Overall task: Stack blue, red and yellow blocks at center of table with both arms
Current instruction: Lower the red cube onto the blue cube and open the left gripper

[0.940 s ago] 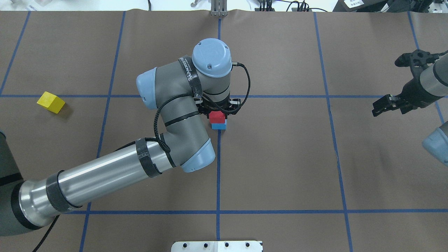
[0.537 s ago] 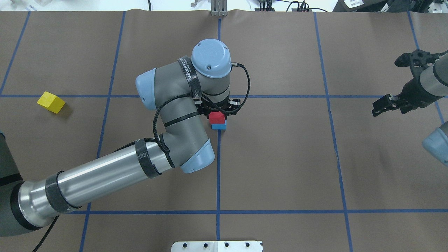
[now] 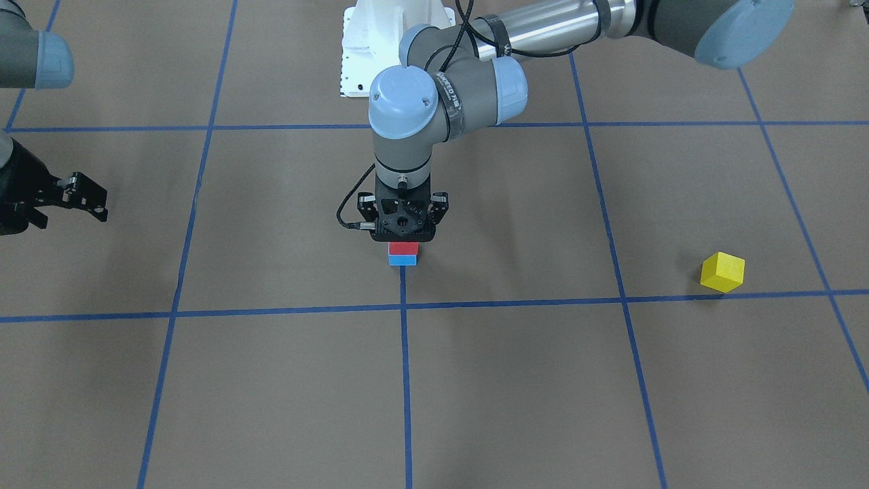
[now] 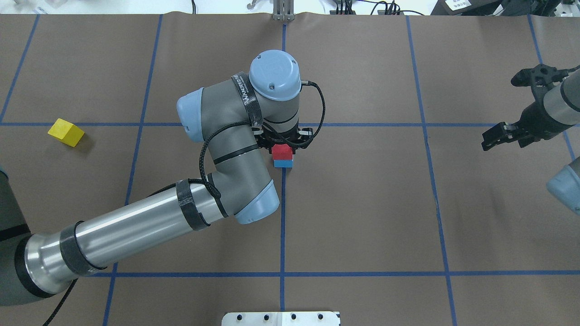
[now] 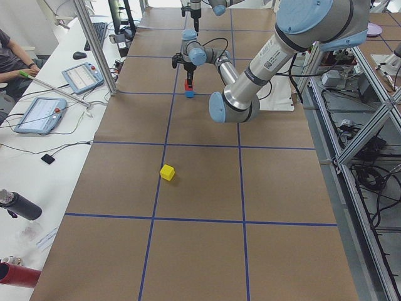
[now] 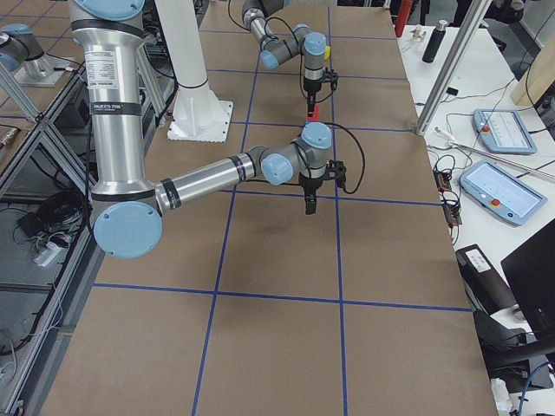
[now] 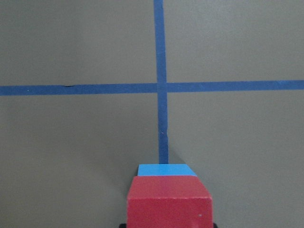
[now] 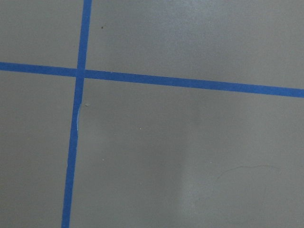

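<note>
The red block (image 4: 281, 151) rests on the blue block (image 4: 283, 163) beside the tape cross in the middle of the table (image 4: 362, 203). My left gripper (image 4: 282, 149) points straight down over this pair and is shut on the red block (image 7: 168, 202). The blue block (image 7: 166, 169) peeks out beneath it. The yellow block (image 4: 66, 132) lies alone far out on the left side, also visible as the yellow block (image 3: 722, 272). My right gripper (image 4: 491, 138) hovers open and empty above the right edge of the table.
The white bolted pedestal (image 4: 281, 318) sits at the robot's side of the table. Tablets, cables and a seated person (image 5: 9, 56) are at the bench beyond the far edge. Metal frame posts (image 5: 94, 44) stand by that bench.
Almost nothing: the left wrist has wavered by a few pixels over the red and blue blocks. The blocks and the right arm have stayed put.
</note>
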Controlling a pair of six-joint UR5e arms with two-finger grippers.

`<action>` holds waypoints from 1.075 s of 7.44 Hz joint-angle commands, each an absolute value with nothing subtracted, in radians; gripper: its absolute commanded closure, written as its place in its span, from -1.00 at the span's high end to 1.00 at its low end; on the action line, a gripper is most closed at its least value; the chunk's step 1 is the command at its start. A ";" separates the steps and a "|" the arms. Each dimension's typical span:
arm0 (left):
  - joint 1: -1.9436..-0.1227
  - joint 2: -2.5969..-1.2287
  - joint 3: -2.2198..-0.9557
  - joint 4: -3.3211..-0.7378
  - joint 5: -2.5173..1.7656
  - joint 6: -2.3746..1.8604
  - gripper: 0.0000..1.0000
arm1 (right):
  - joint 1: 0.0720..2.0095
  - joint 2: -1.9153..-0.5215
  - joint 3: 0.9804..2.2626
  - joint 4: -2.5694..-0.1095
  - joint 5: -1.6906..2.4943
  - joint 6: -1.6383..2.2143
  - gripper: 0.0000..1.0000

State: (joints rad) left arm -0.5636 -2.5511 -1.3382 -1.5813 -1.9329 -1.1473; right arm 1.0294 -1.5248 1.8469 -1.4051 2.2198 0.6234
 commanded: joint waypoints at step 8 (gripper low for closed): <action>-0.558 -2.549 -1.333 -1.586 -1.933 -1.146 0.19 | 1.029 -1.523 1.839 -1.405 2.220 0.623 1.00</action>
